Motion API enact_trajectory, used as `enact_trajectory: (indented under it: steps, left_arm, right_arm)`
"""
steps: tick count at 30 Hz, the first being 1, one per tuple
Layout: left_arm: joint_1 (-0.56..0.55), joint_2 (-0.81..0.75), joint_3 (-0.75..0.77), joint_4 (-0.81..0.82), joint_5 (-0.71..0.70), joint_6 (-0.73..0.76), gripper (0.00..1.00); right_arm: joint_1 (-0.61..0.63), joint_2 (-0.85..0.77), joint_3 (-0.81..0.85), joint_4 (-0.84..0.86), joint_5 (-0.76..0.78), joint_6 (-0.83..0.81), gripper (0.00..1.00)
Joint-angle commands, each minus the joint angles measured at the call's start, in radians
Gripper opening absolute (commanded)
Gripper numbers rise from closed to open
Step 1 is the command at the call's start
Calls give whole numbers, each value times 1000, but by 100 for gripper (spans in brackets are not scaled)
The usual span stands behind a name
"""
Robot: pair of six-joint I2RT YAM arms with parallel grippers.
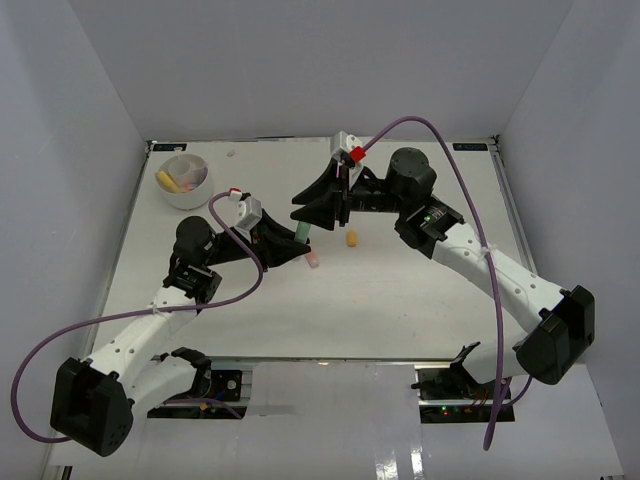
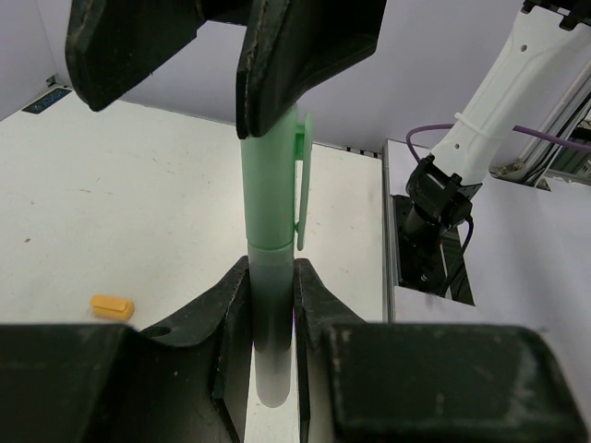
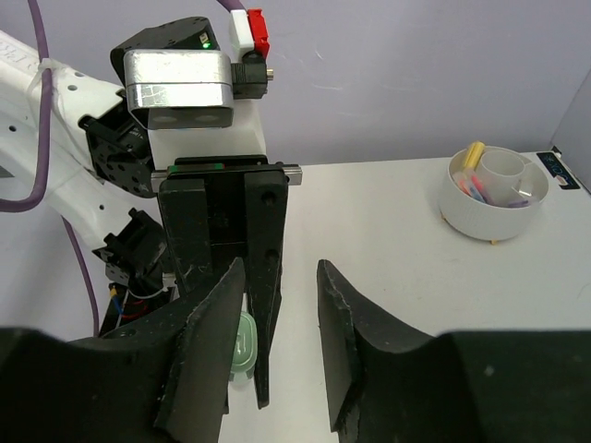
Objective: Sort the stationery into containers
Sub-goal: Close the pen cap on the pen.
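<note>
Squeezing a green marker (image 2: pixel 268 185) tight in the left gripper (image 2: pixel 271 286), with one black finger pressed on each side of the pale lower end. Holding it up off the white table (image 1: pixel 400 300), near the middle, not lying down. From the left wrist, looks straight up and down, with a green clip running along the right side. From above, looks like a short green stick.

Facing the cap end of that marker with the right gripper (image 3: pixel 282 269). Partly open, squeezing nothing. In the left wrist view, goes up behind one of those upper fingers; hard to tell whether touching or only just beside. In the right wrist view, shows only as a little green end low down, next to the inner side of one right finger, with the left gripper's black fingers close in front.

See a small yellow eraser block (image 1: pixel 351 238) lying flat on the table near the two grippers, a bit toward the right arm's side, touched by nothing.

Find the white round tub (image 1: pixel 190 197) in the far left corner of the table, well apart from both grippers. Inside: a yellow marker (image 1: pixel 166 180) leaning on the rim, some thin coloured pens (image 3: pixel 473 191), and a smaller white cup (image 3: pixel 503 168) in the middle.
</note>
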Motion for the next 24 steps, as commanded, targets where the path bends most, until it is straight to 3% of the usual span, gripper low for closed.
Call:
enact_trajectory:
  steps: [1,14,24]
  left_arm:
    - [3,-9,30,20,12,-1,2]
    - [4,-21,7,147,12,-69,0]
    - [3,3,40,235,-8,-130,0]
  right_arm:
    - [8,1,15,34,-21,17,43]
    - [39,12,-44,65,-27,37,23]
    - [65,-11,-119,45,-2,11,21]
